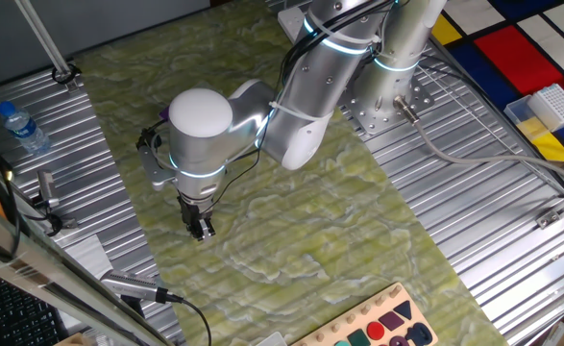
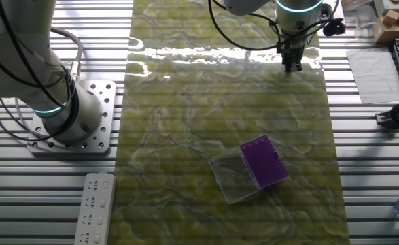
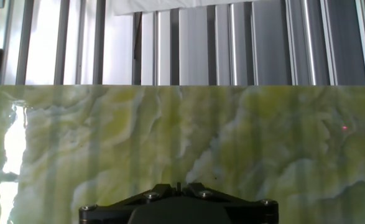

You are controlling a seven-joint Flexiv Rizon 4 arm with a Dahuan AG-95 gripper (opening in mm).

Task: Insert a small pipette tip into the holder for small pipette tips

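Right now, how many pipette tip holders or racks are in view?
2: the purple holder on the green mat with its clear cover beside it, and a white gridded rack on the far table edge.

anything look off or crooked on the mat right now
Only mildly: the small purple square holder sits turned at an angle to the green marbled mat's edges, its clear plastic cover swung open beside it. The gripper is far from it, near one of the mat's long edges. Nothing looks spilled or damaged.
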